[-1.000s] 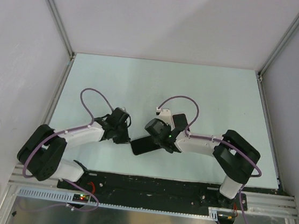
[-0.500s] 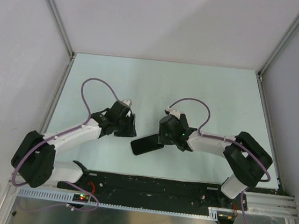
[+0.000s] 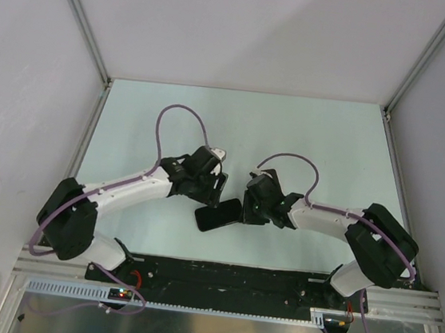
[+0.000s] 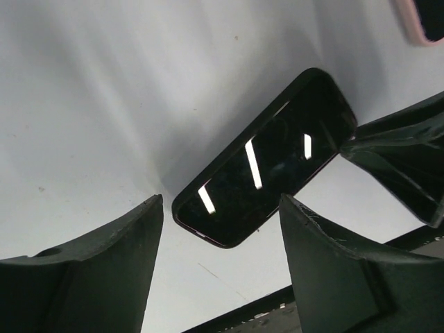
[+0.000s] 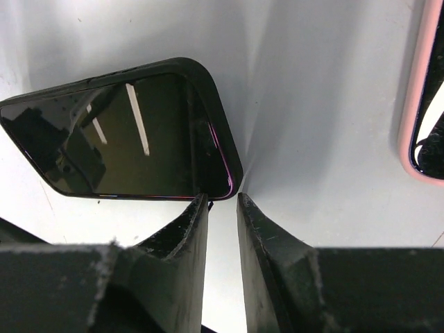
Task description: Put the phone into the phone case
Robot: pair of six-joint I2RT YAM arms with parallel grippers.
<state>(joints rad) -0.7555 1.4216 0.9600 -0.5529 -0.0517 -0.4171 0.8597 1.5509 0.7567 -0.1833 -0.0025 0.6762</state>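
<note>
The black phone case (image 3: 219,214) lies flat near the table's front edge, with the phone's glossy screen (image 5: 118,132) facing up inside its rim. A thin magenta edge shows between screen and rim. In the left wrist view the phone (image 4: 267,163) lies just beyond my left gripper (image 4: 220,202), which is open wide and empty. My left gripper (image 3: 213,188) hovers over the case's upper left side. My right gripper (image 5: 222,198) stands at the case's right end, its jaws a narrow gap apart with nothing between them. Its left fingertip (image 5: 201,208) touches the rim.
A pink-rimmed flat object (image 5: 416,104) with a dark glossy face lies to the right of the case, also at the top right of the left wrist view (image 4: 420,21). My right arm (image 3: 321,218) covers it from above. The black base rail (image 3: 226,275) runs along the near edge.
My left arm swung right, towards the case, and its jaws opened wide. My right gripper slid off the top of the case to its right end and parted slightly.
</note>
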